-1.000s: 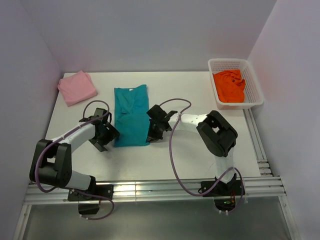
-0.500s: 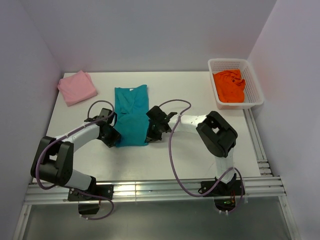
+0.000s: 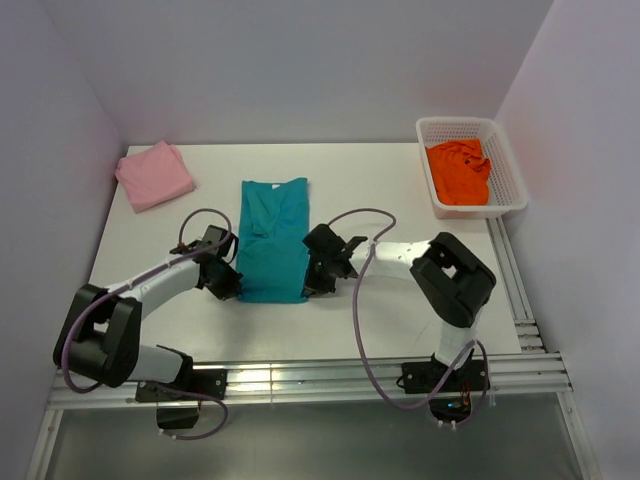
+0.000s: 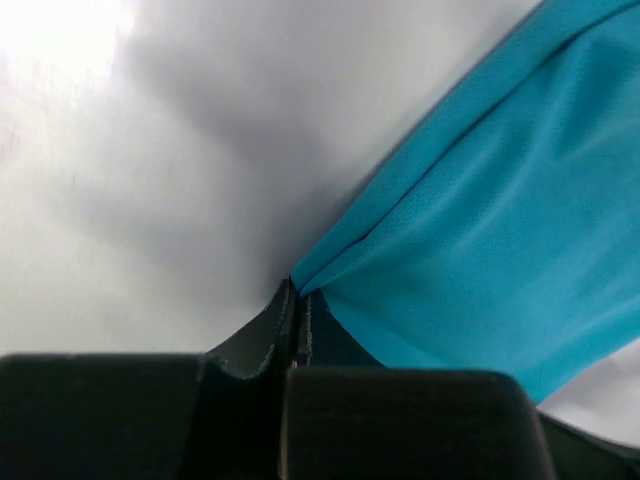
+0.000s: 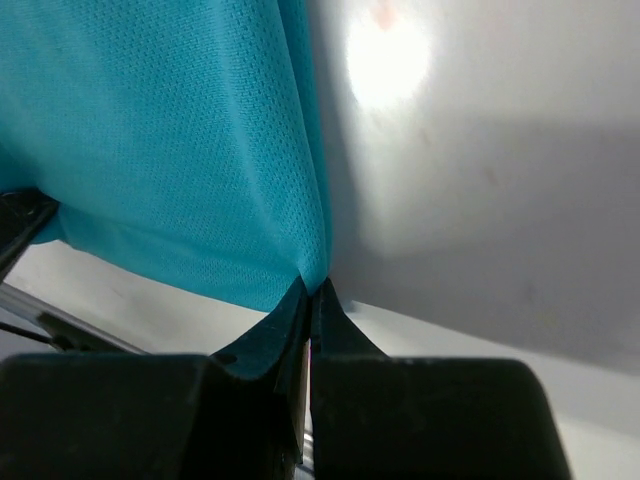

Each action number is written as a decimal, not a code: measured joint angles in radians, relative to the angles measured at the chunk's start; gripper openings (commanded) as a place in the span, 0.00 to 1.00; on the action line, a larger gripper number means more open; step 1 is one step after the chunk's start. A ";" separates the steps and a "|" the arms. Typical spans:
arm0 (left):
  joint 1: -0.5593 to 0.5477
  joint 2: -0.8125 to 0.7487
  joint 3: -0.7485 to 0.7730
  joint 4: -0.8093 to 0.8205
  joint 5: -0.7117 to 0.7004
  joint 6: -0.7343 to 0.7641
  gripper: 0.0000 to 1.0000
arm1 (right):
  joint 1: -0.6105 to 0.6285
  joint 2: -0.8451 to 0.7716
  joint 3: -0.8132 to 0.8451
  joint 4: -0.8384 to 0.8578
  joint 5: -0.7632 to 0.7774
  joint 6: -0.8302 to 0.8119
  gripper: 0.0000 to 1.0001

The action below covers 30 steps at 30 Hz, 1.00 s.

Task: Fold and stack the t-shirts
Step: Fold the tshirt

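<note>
The teal t-shirt [image 3: 272,238] lies lengthwise in the middle of the white table, folded into a narrow strip. My left gripper [image 3: 232,285] is shut on its near left corner [image 4: 330,262]. At the near right corner [image 5: 300,250] my right gripper [image 3: 312,284] is pinched shut on the fabric, and that hem lies on the table. The pale pink t-shirt [image 3: 153,175] lies folded at the far left. The bright orange t-shirt [image 3: 458,170] is crumpled in the basket.
A white mesh basket [image 3: 508,170] stands at the far right by the wall. Purple cables loop from both arms over the table. An aluminium rail [image 3: 300,380] runs along the near edge. Walls close in the left, back and right sides.
The left gripper moved in from the left and shut on the teal shirt's near left corner. Both grippers and the shirt have shifted a little to the right and nearer.
</note>
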<state>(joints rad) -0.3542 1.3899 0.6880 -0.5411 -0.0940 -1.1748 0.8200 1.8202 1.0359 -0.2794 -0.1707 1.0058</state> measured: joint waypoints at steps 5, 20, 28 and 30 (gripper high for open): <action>-0.041 -0.191 -0.057 -0.111 0.048 -0.016 0.00 | 0.043 -0.121 -0.089 -0.070 0.005 0.020 0.00; -0.047 -0.491 0.118 -0.444 0.101 -0.059 0.00 | 0.100 -0.352 0.088 -0.409 0.055 0.030 0.00; -0.040 -0.312 0.299 -0.470 0.063 -0.032 0.00 | 0.047 -0.269 0.239 -0.511 0.080 -0.027 0.00; -0.023 -0.259 0.337 -0.462 0.066 -0.012 0.00 | 0.023 -0.229 0.276 -0.533 0.074 -0.045 0.00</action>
<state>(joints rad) -0.3771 1.1309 1.0248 -1.0035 -0.0280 -1.1866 0.8425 1.5913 1.3117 -0.8120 -0.0963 0.9604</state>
